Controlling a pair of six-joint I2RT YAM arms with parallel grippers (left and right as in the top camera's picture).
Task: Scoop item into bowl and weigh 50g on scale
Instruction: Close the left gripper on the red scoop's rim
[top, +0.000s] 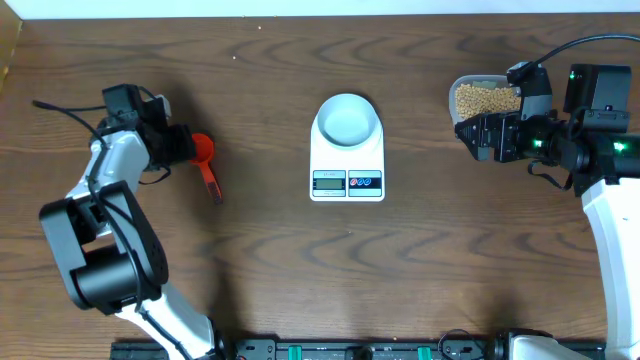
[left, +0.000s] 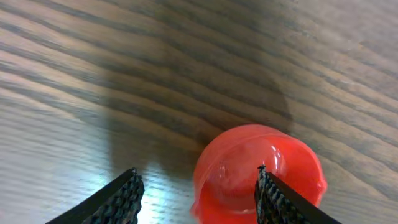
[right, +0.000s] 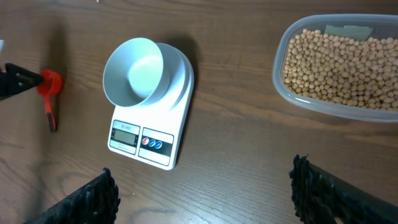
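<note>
Dark wood-grain table (top: 420, 260), nothing fancy, and I'll place everything off the white scale (top: 330, 165) sitting about mid-table. Nearest the robot's side is the scale's front strip with the little grey display and three round buttons; the digits are too small to read. On the far part of its platform sits the pale bowl (top: 347, 122), and from the right wrist view it looks empty inside. Well off to the left of the scale lies a red scoop (top: 207, 165), handle pointing back toward the near edge and cup at the far end. The left gripper (left: 196, 196) hangs right over that cup with its fingers spread: one fingertip overlaps the cup's edge in the wrist view, while the other stands clear on bare wood, so it's not pinching anything. Off to the right of the scale, a bit farther back, is a clear plastic tub (right: 280, 78) with all the beans (right: 342, 62) in it. The right gripper (top: 470, 135) hovers between the scale and the tub, just beside the tub, jaws wide apart and holding nothing.
</note>
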